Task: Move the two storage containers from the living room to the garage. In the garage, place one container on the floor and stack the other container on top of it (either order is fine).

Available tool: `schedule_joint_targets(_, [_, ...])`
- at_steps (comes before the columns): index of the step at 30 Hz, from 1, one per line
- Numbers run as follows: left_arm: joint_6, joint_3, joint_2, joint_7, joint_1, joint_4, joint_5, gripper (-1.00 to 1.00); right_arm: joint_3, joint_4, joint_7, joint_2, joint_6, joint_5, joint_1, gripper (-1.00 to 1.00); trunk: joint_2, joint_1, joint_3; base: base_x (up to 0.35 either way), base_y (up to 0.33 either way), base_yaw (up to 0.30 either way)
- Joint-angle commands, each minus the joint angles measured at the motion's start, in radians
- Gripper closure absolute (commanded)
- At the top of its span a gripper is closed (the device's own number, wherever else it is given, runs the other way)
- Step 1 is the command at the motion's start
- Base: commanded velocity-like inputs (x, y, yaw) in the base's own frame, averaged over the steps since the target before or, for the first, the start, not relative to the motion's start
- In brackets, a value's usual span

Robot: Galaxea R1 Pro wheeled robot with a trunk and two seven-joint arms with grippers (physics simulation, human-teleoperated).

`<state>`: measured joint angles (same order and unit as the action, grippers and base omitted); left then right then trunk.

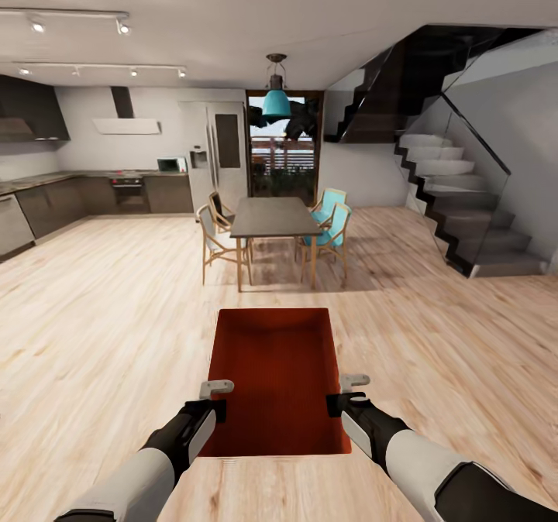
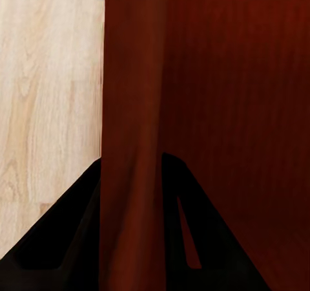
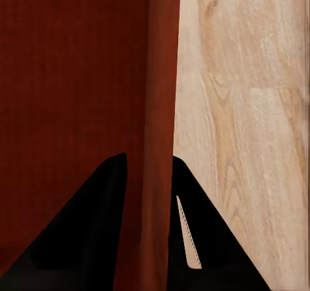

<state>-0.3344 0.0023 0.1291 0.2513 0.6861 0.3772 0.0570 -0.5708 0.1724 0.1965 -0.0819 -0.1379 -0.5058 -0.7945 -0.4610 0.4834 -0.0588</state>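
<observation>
A red-orange open-top storage container (image 1: 275, 379) hangs in front of me above the light wood-plank floor, held from both sides. My left gripper (image 1: 215, 407) is shut on its left wall (image 2: 132, 149), one finger inside and one outside. My right gripper (image 1: 338, 403) is shut on its right wall (image 3: 152, 142) the same way. The container looks empty. Around me is an open kitchen and dining area with plank flooring.
Straight ahead stands a dark dining table (image 1: 273, 218) with wooden and teal chairs (image 1: 332, 231). Kitchen counters (image 1: 46, 200) run along the left. A dark staircase with a glass rail (image 1: 465, 212) rises at the right. A glass door (image 1: 281, 150) is behind the table.
</observation>
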Motion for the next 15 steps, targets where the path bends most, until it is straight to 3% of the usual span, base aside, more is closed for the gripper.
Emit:
schedule_joint_targets(1, [-0.008, 0.002, -0.020, 0.008, 0.000, 0.000, 0.006, 1.00, 0.006, 0.004, 0.006, 0.007, 0.028, 0.013, -0.002, 1.00, -0.002, 0.001, -0.002, 0.321, 0.000, -0.248])
schedule_joint_targets(15, [-0.008, 0.002, -0.020, 0.008, 0.000, 0.000, 0.006, 1.00, 0.006, 0.004, 0.006, 0.005, 0.028, 0.013, -0.002, 1.00, -0.002, 0.001, -0.002, 0.322, 0.000, -0.250])
